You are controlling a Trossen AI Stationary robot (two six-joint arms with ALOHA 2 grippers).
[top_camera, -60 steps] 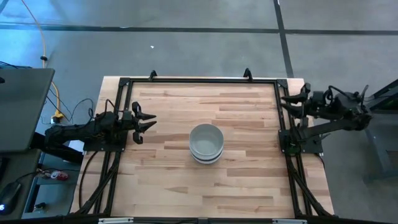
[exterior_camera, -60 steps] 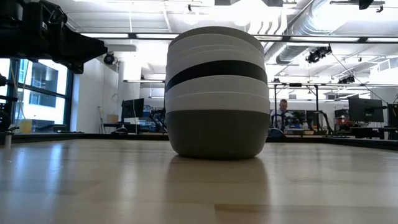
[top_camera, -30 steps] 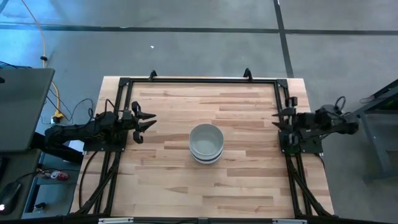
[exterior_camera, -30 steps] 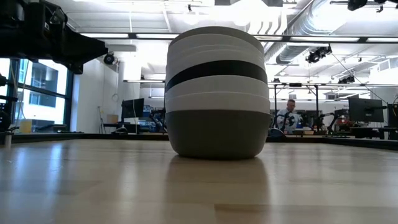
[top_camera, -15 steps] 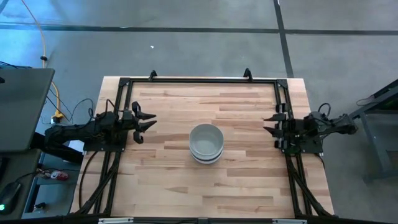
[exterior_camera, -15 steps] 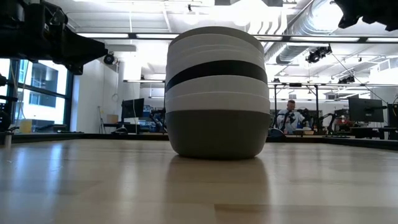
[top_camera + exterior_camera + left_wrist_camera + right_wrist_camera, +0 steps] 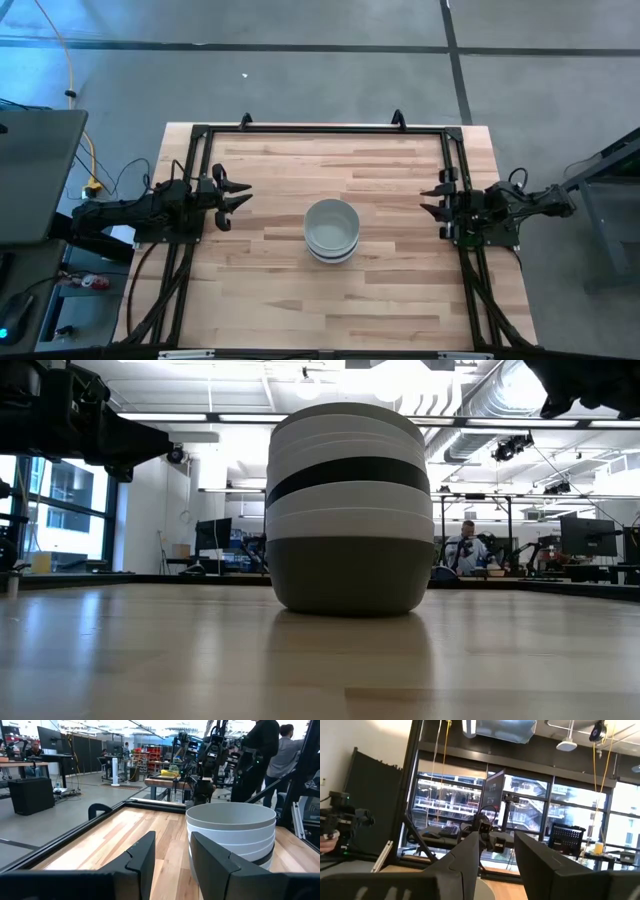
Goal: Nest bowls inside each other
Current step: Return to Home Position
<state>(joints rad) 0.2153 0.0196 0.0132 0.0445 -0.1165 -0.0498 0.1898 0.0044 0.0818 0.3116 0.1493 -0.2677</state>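
Item: bowls [image 7: 331,230], 1 nested stack, ctr of table [image 7: 300,290]; grey base, white, black band, white, grey top.
L gripper [image 7: 238,197]: table's left edge, fingers apart, empty.
R gripper [image 7: 430,200]: right edge, fingers apart, empty.

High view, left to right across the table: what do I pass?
Left pincer, open → stack of nested bowls in the middle → right pincer, open.

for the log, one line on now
nested white, grey, black round bowls: centre | left gripper: open, left edge | right gripper: open, right edge
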